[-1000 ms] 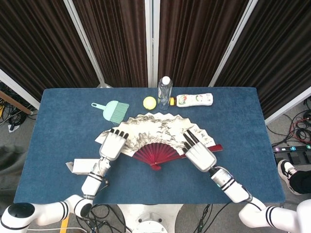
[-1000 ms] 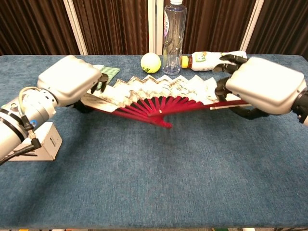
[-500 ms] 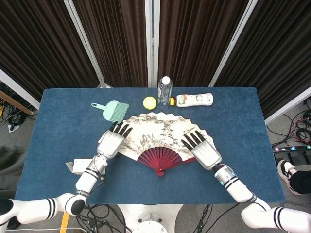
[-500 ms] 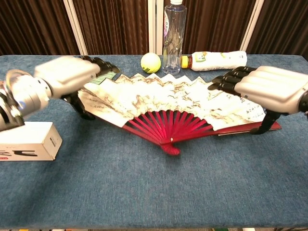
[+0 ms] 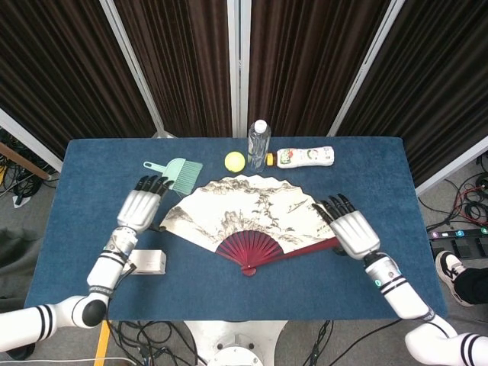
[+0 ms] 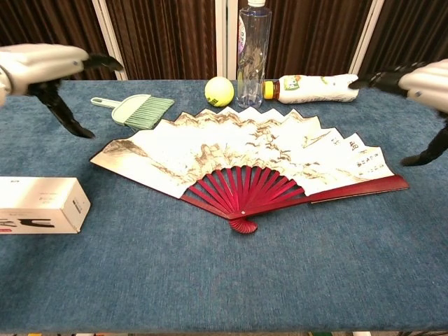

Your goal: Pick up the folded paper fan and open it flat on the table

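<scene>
The paper fan [image 5: 244, 217] [image 6: 245, 157] lies spread flat on the blue table, its painted leaf facing up and its red ribs meeting at a pivot near the front. My left hand [image 5: 139, 209] [image 6: 49, 66] hovers off the fan's left edge, fingers apart and holding nothing. My right hand [image 5: 352, 229] [image 6: 420, 78] is lifted beside the fan's right end, fingers spread, nothing in it. Neither hand touches the fan.
Behind the fan stand a clear water bottle [image 5: 258, 145] [image 6: 252, 52], a yellow ball [image 5: 234, 161] [image 6: 219, 91] and a lying white bottle [image 5: 305, 156] [image 6: 311, 87]. A green brush [image 5: 177, 172] [image 6: 136, 110] lies at the back left. A white box [image 5: 146, 261] [image 6: 38, 204] sits front left.
Both hands have lifted off the fan and pulled outward, left hand to the left, right hand to the right. The fan has settled fully spread and flat on the table.
</scene>
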Motion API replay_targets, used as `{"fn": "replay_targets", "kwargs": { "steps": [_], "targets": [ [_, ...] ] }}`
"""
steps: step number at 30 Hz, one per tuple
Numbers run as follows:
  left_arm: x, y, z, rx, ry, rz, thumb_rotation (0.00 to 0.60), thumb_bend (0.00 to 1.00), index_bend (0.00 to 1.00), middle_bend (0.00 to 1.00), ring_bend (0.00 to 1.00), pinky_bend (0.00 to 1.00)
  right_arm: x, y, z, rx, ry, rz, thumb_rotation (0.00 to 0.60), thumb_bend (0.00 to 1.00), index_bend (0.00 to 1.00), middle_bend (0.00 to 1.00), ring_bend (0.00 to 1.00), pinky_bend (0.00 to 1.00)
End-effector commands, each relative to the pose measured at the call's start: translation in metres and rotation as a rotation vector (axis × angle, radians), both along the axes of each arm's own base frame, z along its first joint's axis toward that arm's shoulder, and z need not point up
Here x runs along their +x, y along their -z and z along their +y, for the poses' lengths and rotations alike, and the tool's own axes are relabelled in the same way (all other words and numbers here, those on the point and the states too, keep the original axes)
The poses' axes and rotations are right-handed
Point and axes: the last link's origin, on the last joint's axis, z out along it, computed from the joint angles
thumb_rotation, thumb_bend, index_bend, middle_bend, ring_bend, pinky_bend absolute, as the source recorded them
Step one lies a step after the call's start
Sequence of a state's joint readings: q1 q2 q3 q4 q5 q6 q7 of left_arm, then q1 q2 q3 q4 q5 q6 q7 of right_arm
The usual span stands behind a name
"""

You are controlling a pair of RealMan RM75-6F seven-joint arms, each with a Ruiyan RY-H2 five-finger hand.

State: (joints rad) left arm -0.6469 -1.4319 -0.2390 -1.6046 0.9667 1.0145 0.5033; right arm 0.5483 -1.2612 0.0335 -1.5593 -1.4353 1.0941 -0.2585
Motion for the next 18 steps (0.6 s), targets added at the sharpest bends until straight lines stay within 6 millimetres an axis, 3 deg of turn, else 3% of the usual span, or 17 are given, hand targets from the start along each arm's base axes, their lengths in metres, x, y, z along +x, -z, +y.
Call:
{"fn": "replay_targets", "kwargs": {
  "steps": [1,6,10,18],
  "targets": [
    [-0.059,-0.042,-0.017,0.215,-0.068,-0.088,0.6,0.0,0.13,0.11,0.02,0.06,-0.033,-0.041,0.014,-0.125,0.053,-0.135,0.6,0.17,0.0,0.15,0.0,0.0],
    [-0.107,-0.072,-0.059,0.322,-0.084,-0.074,0.6,0.0,0.14,0.12,0.03,0.06,-0.063,-0.069,0.042,-0.207,0.113,-0.218,0.6,0.2,0.0,0.16,0.0,0.0],
    [-0.127,-0.087,-0.095,0.35,-0.114,-0.047,0.6,0.0,0.14,0.12,0.02,0.06,-0.079,-0.081,0.066,-0.234,0.167,-0.281,0.6,0.21,0.0,0.16,0.0,0.0],
    [-0.134,-0.095,-0.149,0.351,-0.201,0.016,0.6,0.0,0.14,0.12,0.02,0.06,-0.097,-0.087,0.103,-0.254,0.256,-0.304,0.6,0.21,0.03,0.16,0.0,0.0]
  ]
}}
